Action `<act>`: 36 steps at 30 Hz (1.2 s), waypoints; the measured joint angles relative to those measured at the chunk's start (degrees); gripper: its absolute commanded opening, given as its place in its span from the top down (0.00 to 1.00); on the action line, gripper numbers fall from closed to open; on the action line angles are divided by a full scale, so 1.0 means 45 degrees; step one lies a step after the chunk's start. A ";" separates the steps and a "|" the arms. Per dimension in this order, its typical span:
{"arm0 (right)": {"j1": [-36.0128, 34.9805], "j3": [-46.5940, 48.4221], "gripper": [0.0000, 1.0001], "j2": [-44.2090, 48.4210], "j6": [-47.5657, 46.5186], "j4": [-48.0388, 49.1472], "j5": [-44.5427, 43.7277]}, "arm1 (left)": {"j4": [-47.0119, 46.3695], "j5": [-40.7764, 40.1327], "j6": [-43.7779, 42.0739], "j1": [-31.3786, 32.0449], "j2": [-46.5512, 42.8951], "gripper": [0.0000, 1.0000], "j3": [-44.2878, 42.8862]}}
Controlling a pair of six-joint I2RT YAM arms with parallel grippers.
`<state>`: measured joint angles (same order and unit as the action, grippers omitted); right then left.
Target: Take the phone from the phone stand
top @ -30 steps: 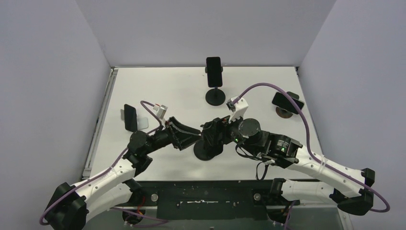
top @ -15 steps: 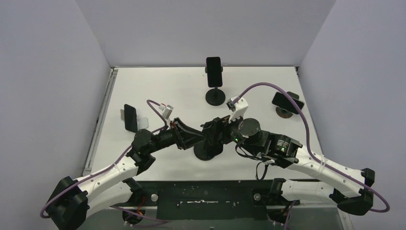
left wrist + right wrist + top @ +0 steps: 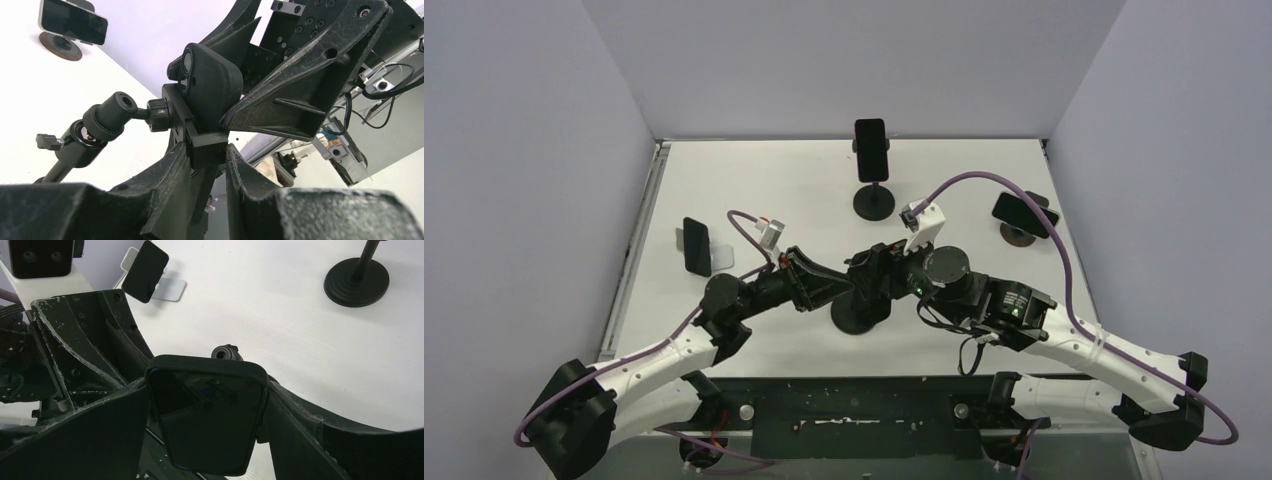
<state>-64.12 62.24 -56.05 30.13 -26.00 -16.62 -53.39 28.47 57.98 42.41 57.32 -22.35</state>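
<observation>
The phone [image 3: 207,420], in a dark case, sits in the clamp of the black phone stand [image 3: 855,316] at the table's middle. My right gripper [image 3: 207,390] is shut on the phone's two long edges; in the top view the right gripper [image 3: 879,272] comes in from the right. My left gripper [image 3: 207,152] is shut on the stand's clamp bracket [image 3: 206,141], just below the phone's back [image 3: 210,82], and in the top view the left gripper [image 3: 839,289] reaches in from the left. The stand's ball joint [image 3: 112,117] shows to the left of the clamp.
A second phone [image 3: 871,148] stands on a black stand [image 3: 873,203] at the back. A third phone [image 3: 1025,212] rests on a low round stand at the right. Another phone [image 3: 694,245] leans on a white stand [image 3: 721,256] at the left.
My left gripper has closed on the stand's clamp. My right gripper has stayed on the phone.
</observation>
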 measured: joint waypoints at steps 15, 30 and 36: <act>0.0170 -0.0840 1.00 0.0811 -0.0452 0.0826 0.0947 | -0.2871 -0.0199 0.0918 -0.0005 0.1161 1.00 0.0709; -0.0019 -0.0957 1.00 0.0986 -0.0257 0.2977 0.3177 | -0.2905 -0.0369 0.0733 0.0010 0.1277 1.00 0.0743; -0.0024 -0.0952 1.00 0.0986 -0.0248 0.3206 0.3376 | -0.2249 -0.0369 0.0408 0.0053 0.1073 0.67 0.0549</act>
<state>-64.23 57.95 -51.62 29.02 -11.57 -1.43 -63.51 26.81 59.81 42.65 62.15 -19.88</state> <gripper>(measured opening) 0.750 0.249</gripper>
